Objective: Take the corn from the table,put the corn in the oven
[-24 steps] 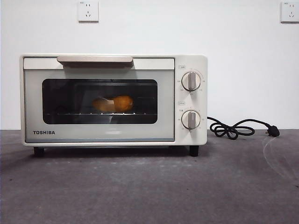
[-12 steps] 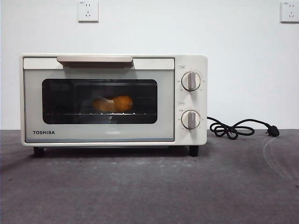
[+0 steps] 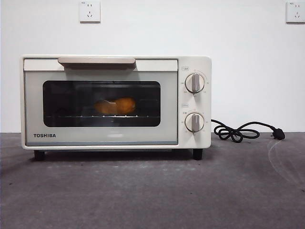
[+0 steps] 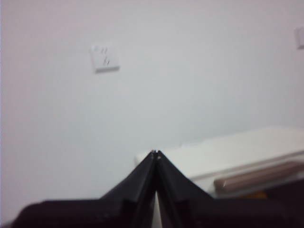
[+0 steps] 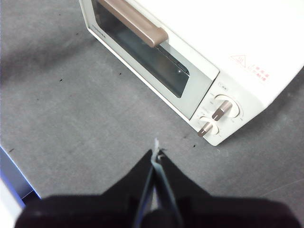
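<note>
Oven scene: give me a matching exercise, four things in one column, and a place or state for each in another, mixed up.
Things:
1. corn
2. oven door
3. power cord
4. left gripper

Places or states:
A. coiled on the table beside the oven
B. shut, holding nothing
C. on the rack behind the glass
D. closed, handle on top

Pairs: 1-C, 2-D, 3-A, 4-B

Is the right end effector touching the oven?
Apart. The right wrist view shows bare table between the end effector and the oven.
</note>
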